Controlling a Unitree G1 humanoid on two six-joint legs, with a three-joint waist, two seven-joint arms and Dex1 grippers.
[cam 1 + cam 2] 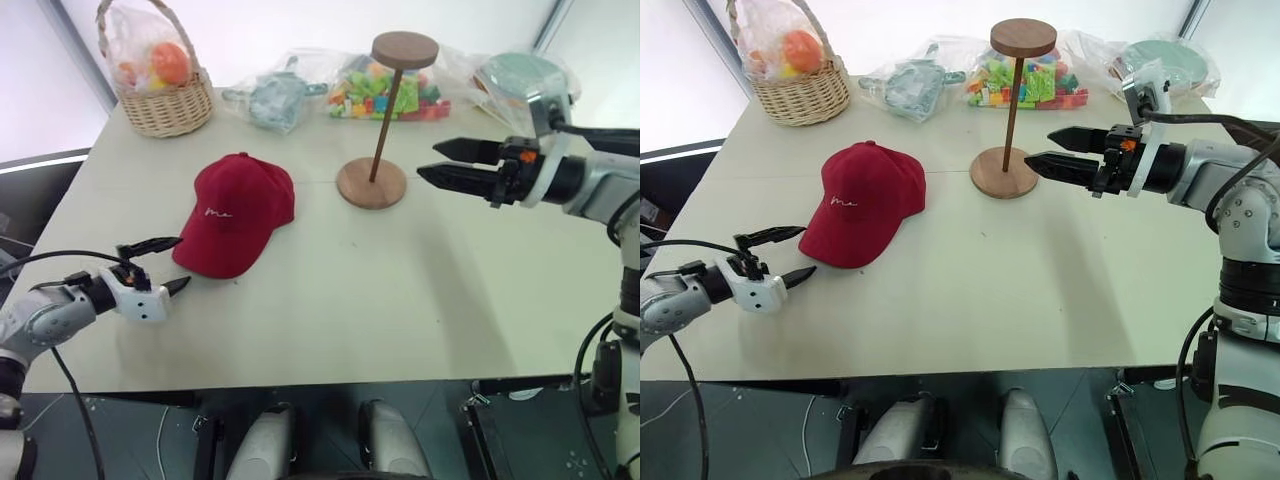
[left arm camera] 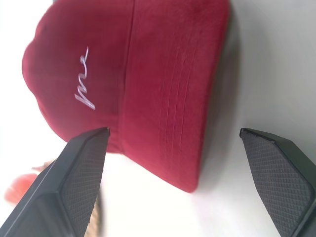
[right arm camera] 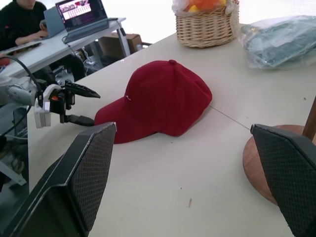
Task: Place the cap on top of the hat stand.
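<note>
**Left claw lined up on the brim**

I see the cap flat on the table, brim end toward my left gripper, spread wide just short of it. The right gripper, also spread, hovers empty beside the hat stand, farther from the cap.

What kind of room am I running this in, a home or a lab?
Most likely a lab or office workspace. A person sits at a desk with an open laptop behind the white table, and the table holds bagged props: a wicker basket and plastic blocks.
</note>
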